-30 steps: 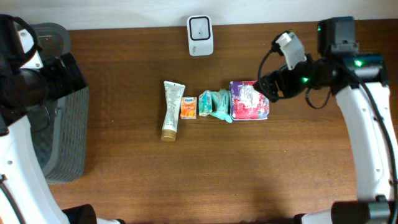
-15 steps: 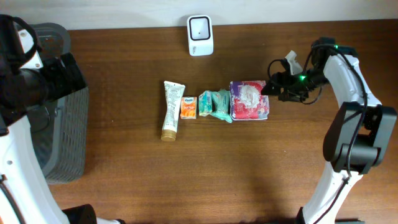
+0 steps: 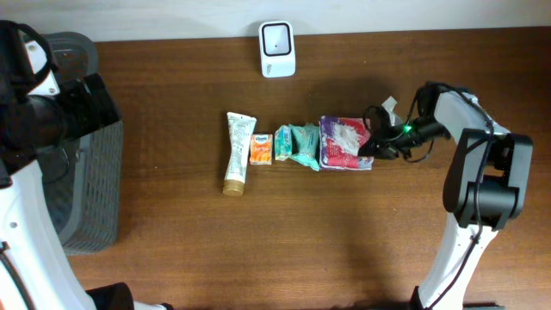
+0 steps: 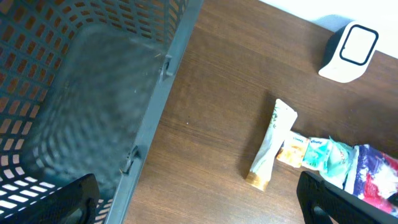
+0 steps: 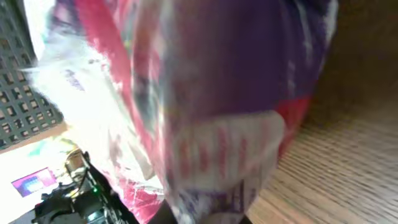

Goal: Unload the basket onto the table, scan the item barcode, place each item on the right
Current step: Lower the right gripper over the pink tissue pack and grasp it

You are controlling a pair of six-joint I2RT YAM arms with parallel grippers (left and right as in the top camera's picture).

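"What's changed near the scanner [image 3: 277,48]?"

"The right end effector [image 3: 370,148], wide open a second ago, has come in low and pinched shut on the purple packet [image 3: 344,142]."

"Has the packet moved?"

"Barely. It lies on the table [image 3: 344,224], in front of the scanner and to its right."

"And the left end effector [image 4: 199,205]?"

"Unchanged. Its fingers are spread wide, far to the scanner's left by the basket [image 4: 74,93]."

No print is legible: marks on the tube [image 3: 237,152], small orange box [image 3: 261,148] and purple packet [image 3: 345,143] are too blurred to read
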